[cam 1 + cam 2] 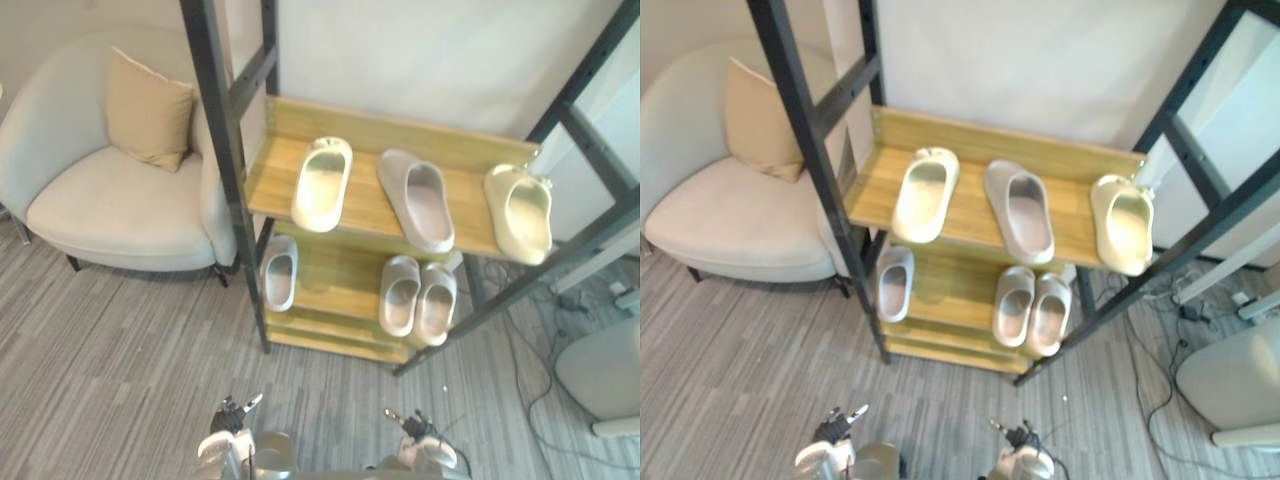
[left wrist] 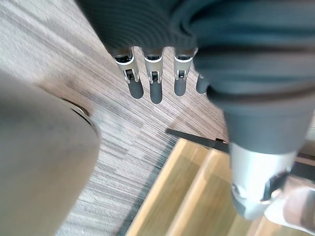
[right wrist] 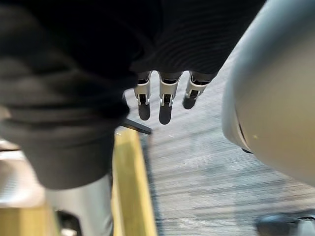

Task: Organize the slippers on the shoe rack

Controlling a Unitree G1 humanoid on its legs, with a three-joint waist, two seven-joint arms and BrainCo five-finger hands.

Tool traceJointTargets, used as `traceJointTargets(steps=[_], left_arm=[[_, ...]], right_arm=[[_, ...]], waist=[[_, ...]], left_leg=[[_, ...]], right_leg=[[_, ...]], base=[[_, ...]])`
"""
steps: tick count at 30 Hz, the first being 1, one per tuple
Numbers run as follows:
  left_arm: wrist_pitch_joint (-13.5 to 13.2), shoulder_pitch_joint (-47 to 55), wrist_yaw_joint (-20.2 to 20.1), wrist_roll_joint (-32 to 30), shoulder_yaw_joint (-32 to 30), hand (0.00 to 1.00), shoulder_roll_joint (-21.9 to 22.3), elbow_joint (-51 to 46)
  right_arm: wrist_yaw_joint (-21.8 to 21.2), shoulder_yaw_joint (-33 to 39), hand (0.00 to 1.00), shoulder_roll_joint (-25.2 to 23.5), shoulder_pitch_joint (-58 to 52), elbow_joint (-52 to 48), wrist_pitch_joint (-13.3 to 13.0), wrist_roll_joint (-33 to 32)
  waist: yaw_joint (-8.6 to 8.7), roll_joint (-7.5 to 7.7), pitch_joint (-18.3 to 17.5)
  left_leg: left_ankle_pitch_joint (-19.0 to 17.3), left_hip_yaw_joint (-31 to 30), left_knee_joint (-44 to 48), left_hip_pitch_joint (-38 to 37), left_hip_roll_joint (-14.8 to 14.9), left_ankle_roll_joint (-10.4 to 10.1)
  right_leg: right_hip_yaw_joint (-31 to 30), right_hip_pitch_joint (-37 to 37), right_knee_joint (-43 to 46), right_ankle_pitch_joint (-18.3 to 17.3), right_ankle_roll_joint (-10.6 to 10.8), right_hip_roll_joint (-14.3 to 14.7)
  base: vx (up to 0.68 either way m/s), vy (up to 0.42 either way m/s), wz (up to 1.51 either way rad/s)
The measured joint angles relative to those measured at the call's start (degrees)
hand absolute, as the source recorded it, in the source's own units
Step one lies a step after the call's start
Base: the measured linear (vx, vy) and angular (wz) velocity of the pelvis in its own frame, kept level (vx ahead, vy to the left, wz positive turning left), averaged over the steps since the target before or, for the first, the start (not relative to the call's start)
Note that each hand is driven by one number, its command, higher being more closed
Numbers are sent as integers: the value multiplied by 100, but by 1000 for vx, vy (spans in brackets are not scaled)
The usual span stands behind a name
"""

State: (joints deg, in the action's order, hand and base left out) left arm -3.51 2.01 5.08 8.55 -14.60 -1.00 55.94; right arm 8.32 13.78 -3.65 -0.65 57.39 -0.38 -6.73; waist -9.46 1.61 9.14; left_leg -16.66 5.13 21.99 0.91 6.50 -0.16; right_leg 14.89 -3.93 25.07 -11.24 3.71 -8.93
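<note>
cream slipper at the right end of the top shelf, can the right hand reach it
Probably yes: the right hand is open and empty, and nothing covers the cream slipper, though the rack's slanted black bar crosses close in front of it.

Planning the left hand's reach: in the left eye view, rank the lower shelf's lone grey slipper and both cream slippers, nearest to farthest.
From the left hand:
1. Lone grey slipper, lower shelf, left.
2. Left cream slipper, upper shelf.
3. Right cream slipper, upper shelf's right end.

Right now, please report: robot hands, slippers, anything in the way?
Left robot hand, right robot hand open, empty. Slippers on shoe rack, none held. Nothing in the way.
</note>
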Motion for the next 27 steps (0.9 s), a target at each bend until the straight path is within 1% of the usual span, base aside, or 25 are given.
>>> traceJointTargets(steps=[1, 2, 4, 7, 10, 12, 14, 16, 18, 20, 23, 25, 27], left_arm=[[1, -7, 4, -8, -23, 0, -21, 3], [2, -10, 8, -16, -31, 0, -16, 88], [2, -4, 27, -64, -67, 0, 101, 174], [3, 9, 32, -153, -207, 0, 191, 211], [3, 64, 18, -181, -210, 0, 177, 208], [1, 101, 5, -181, -213, 0, 145, 205], [1, 105, 4, -178, -227, 0, 102, 208], [5, 108, 4, -183, -162, 0, 65, 223], [4, 83, 6, -185, 18, 0, -7, 294], [4, 70, 15, -188, 87, 0, -36, 321], [3, 75, 96, -252, 226, 0, -87, 324], [1, 74, 129, -296, 333, 0, -158, 324], [-1, 81, 154, -328, 333, 0, -173, 323]], right_arm=[[1, -1, 0, -2, -5, 18, 4, 6], [0, 9, 0, -24, -20, 60, 9, 8], [4, 4, 0, 36, -59, 90, 16, 16], [-33, 1, 0, 5, -56, 93, 25, 53], [-46, 8, 0, 19, -60, 96, 23, 56], [-43, 19, 0, 56, -101, 96, 21, 59], [-40, 15, 0, 130, -139, 97, 21, 57], [-25, 14, 0, 148, -164, 92, 17, 56], [51, 1, 0, 154, -162, 90, 12, 54], [121, -60, 0, 154, -164, 28, 13, 54], [191, -116, 0, 197, -174, -373, -7, 62], [299, -192, 0, 296, -187, -868, -11, 232], [375, -328, 0, 441, -252, -1561, -17, 345]], waist=[[0, 80, -40], [6, 75, -99], [21, -78, -212], [43, -180, -270], [75, -151, -287], [75, -94, -339], [75, -41, -343], [85, -24, -358], [102, -23, -359], [112, -23, -359], [180, -30, -356], [248, -29, -355], [265, -31, -353]], left_leg=[[-25, -10, 4, 6, -77, -95], [-56, -75, 6, -2, -97, -152], [3, -84, -96, -13, 2, -256], [81, -168, -261, -32, 53, -382], [131, -354, -467, -214, 101, -464], [165, -377, -548, -197, 86, -510], [230, -357, -630, -179, 17, -489], [271, -314, -696, -198, -50, -450], [295, -292, -729, -179, -142, -413], [319, -277, -778, -180, -194, -383], [332, -292, -795, -132, -283, -363], [343, -329, -793, -91, -330, -344], [346, -353, -816, -82, -354, -339]], right_leg=[[-36, -15, -580, 776, -146, -11], [-28, 84, -732, 673, -33, -7], [-5, 234, -1133, 677, -37, 144], [54, 406, -1586, 707, -46, 290], [115, 696, -1921, 828, -73, 420], [109, 722, -2153, 963, -64, 453], [55, 790, -2394, 1133, -36, 451], [8, 797, -2562, 1248, -7, 409], [-43, 803, -2713, 1361, 19, 354], [-79, 794, -2772, 1401, 29, 323], [-128, 779, -2877, 1444, 32, 276], [-151, 764, -2944, 1470, 11, 260], [-218, 707, -2942, 1486, 25, 256]], base=[[121, -181, 6], [114, -201, 2], [104, -204, -4], [42, -135, -2], [-16, -97, 9], [-69, -18, 3], [-41, 28, -8], [-36, 46, -9], [-43, 75, -9], [-13, 48, -6], [0, 48, -2], [7, 14, 2], [31, 19, -13]])
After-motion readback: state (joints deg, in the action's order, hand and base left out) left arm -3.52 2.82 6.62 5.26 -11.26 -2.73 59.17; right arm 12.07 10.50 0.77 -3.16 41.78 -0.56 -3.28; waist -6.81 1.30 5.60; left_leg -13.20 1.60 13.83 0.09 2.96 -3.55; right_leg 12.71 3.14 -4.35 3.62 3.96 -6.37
